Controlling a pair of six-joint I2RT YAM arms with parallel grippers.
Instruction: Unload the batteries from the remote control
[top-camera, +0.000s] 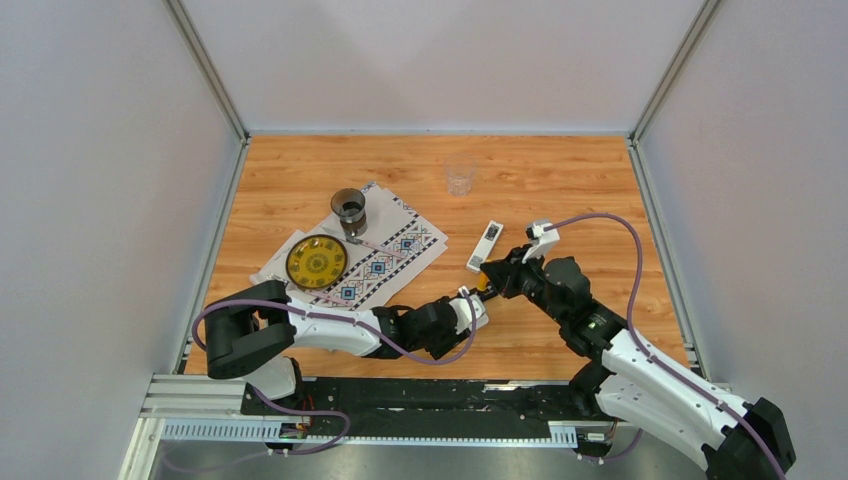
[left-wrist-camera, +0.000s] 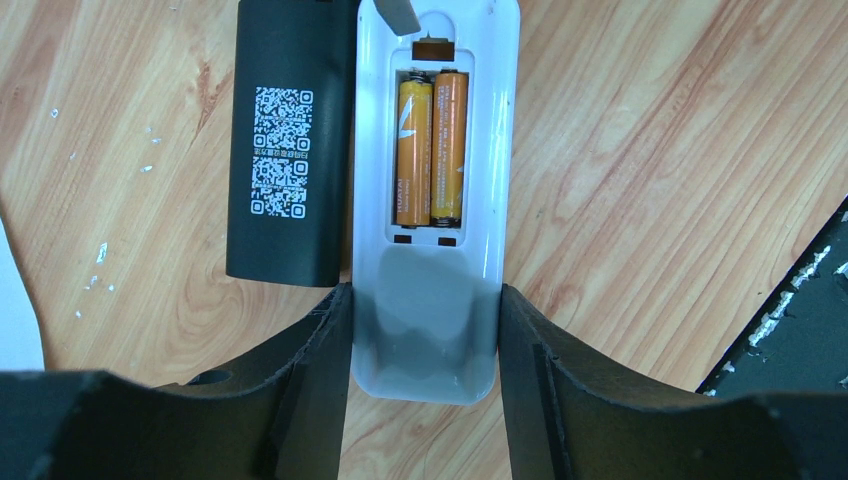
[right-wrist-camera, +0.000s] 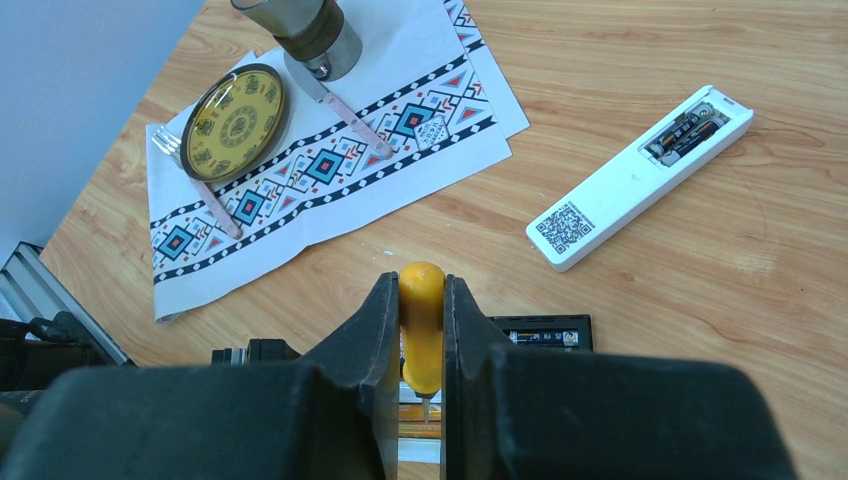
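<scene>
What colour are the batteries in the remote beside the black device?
Batteries: orange-gold, clearest in the left wrist view.

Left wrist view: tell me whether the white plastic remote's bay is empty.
No, two orange-gold cylindrical batteries lie side by side in the remote's bay.

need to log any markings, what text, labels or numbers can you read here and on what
Nothing reads as clear text.
black remote: QR code with a tiny line of characters, too small to read.
orange batteries in the nearer white remote: lengthwise print, blurred.
farther white remote: QR code, no words.
</scene>
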